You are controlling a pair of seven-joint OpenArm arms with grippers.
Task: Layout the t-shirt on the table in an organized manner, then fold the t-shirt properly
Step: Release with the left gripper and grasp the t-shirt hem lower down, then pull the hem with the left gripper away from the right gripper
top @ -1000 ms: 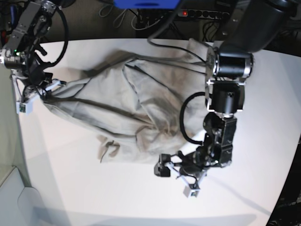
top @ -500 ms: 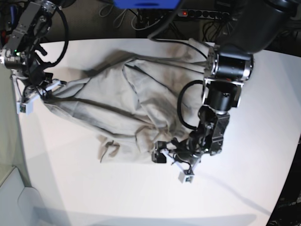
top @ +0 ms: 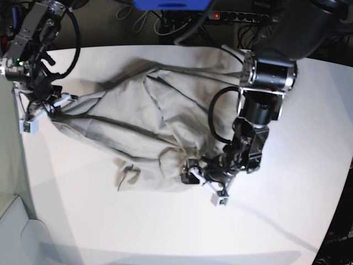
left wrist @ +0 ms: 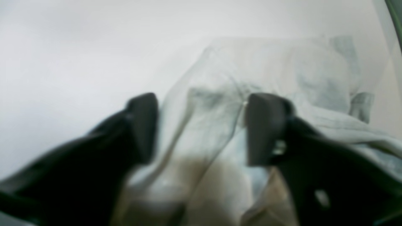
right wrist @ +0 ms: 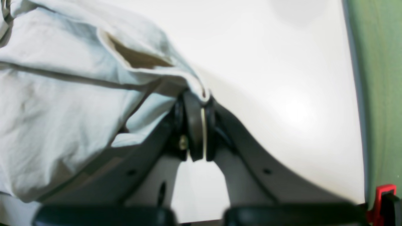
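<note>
The light grey-beige t-shirt (top: 149,121) lies crumpled across the white table (top: 138,232), stretched from the far left towards the lower middle. My right gripper (top: 41,113) is shut on a folded edge of the t-shirt (right wrist: 62,94) at the left side; the cloth sits pinched between its closed tips (right wrist: 198,103). My left gripper (top: 205,186) is at the shirt's lower right corner. Its dark fingers (left wrist: 144,125) stand apart, and a fold of the t-shirt (left wrist: 267,69) lies in the gap of the gripper (left wrist: 202,103). The picture there is blurred.
A power strip (top: 242,15) and cables lie behind the table's far edge, beside a blue object (top: 171,4). A green surface (right wrist: 380,94) borders the table by my right gripper. The left arm's thick body (top: 265,99) hangs over the shirt's right side.
My left gripper has come down and moved further in onto the shirt's lower right corner, and its fingers have drawn closer together around the cloth. The right gripper has held still.
</note>
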